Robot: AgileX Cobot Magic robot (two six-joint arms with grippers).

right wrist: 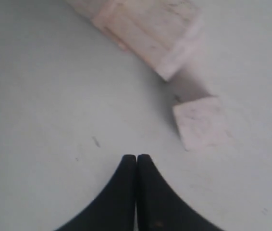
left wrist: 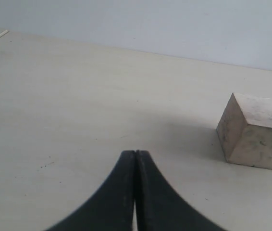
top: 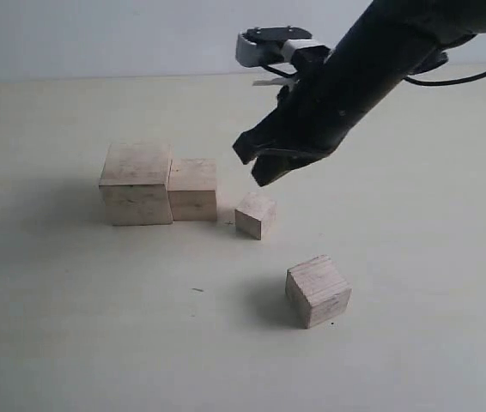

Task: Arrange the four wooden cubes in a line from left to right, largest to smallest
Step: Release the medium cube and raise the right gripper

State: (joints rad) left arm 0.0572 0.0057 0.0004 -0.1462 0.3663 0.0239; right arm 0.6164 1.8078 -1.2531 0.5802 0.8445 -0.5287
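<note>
Four pale wooden cubes lie on the table. The largest cube (top: 136,184) stands at the left, and the second-largest cube (top: 193,189) touches its right side. The smallest cube (top: 255,215) sits turned, a small gap to their right. A mid-sized cube (top: 318,291) lies apart, nearer the front. My right gripper (top: 256,167) hangs shut and empty above the smallest cube (right wrist: 201,122), its tips (right wrist: 136,157) pressed together. My left gripper (left wrist: 135,153) is shut on nothing, high over the table, with the largest cube (left wrist: 253,132) ahead of it. The left arm is out of the exterior view.
The cream tabletop (top: 97,326) stretches wide to the left and front of the cubes. A pale wall (top: 97,34) closes off the back. The black right arm (top: 380,60) reaches in from the upper right with a cable (top: 466,77) trailing behind it.
</note>
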